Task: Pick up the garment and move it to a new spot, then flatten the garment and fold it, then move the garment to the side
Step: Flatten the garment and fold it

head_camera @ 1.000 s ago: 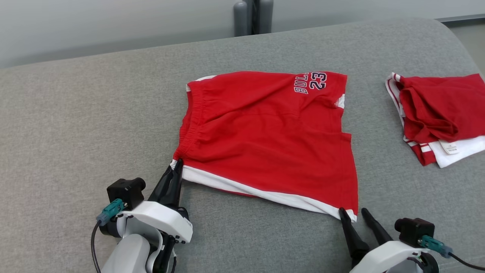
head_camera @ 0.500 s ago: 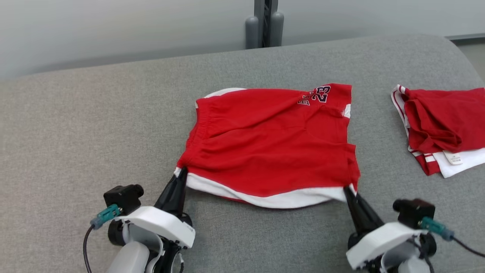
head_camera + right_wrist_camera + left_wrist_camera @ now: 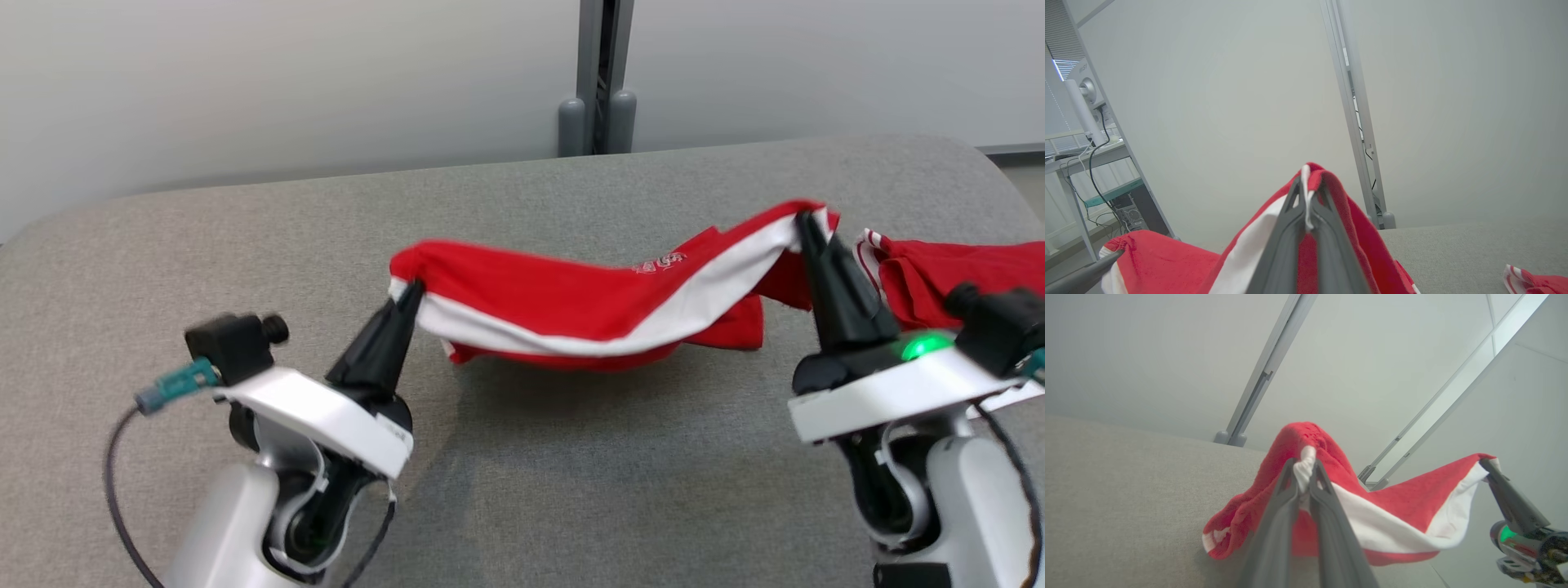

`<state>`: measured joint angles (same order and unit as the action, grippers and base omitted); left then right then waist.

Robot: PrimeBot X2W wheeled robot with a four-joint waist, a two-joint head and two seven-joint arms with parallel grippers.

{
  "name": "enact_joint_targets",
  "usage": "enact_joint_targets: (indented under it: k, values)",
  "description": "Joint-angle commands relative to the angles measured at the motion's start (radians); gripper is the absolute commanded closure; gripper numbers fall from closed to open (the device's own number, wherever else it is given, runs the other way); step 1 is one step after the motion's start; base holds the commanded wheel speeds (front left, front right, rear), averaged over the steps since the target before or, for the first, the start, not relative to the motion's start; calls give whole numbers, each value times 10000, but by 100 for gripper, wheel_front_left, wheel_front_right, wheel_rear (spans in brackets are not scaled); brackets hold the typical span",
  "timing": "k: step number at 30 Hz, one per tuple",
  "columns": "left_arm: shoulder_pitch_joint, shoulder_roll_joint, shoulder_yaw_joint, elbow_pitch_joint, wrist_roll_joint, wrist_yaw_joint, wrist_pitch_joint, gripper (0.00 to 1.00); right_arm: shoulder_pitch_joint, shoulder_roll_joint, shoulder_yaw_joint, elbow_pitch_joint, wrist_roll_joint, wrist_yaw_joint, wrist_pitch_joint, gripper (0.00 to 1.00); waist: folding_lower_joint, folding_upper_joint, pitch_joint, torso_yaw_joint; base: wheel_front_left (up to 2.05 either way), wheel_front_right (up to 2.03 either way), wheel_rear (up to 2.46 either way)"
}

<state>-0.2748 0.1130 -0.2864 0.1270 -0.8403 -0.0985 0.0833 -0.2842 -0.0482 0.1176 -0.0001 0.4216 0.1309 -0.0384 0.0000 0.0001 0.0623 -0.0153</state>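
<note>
The red garment (image 3: 571, 302), white stripe along its edge, hangs slung between both grippers above the middle of the grey padded surface (image 3: 245, 245), sagging in the centre! Its lowest fold sits right down by the surface; touching or not, can't tell. Now the left gripper (image 3: 412, 287): it's pinching the near-left corner, fingers pressed tight on a wad of white trim, plain in the left wrist view. And the right gripper (image 3: 804, 219) holds the other corner higher, fingers clamped on the stripe, a green light (image 3: 918, 347) glowing at its base. Just beyond it, by the surface's right edge, lies a second red garment (image 3: 963, 273). Behind the far edge, a grey post (image 3: 600, 82) stands against the pale wall (image 3: 245, 82).
</note>
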Motion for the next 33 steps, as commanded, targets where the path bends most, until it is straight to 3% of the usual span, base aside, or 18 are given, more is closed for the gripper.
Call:
enact_joint_targets:
  k: [1,11,16,21,26,33]
  values:
    - [-182,75,105,-236,-156,125,172,100,-150,-58,-118,-160,-74,-5,105,100,0,-1,-25,54,0,0,0]
    - [-1700,110,995,-2692,-1907,1921,2695,100,-1573,-53,-989,-1505,-180,-5,1579,100,0,-1,593,181,0,0,0]
    - [-3163,103,1314,-2771,-2614,2911,3894,100,-2787,-52,-1297,-1612,-158,-5,2294,100,0,-1,1525,217,0,0,0]
    - [-5313,95,1714,-1936,-3010,3573,4502,100,-4762,-151,-1385,-944,-340,-5,3033,100,0,-1,2821,198,0,0,0]
    - [-7361,305,1752,-552,-2678,3429,4429,100,-6895,-440,-1053,172,-624,-5,3019,100,0,-1,3713,149,0,0,0]
    - [-10878,491,2047,2147,-1971,2329,2917,100,-10565,-583,-687,2756,-1209,-5,1282,100,0,-1,4906,-6,0,0,0]
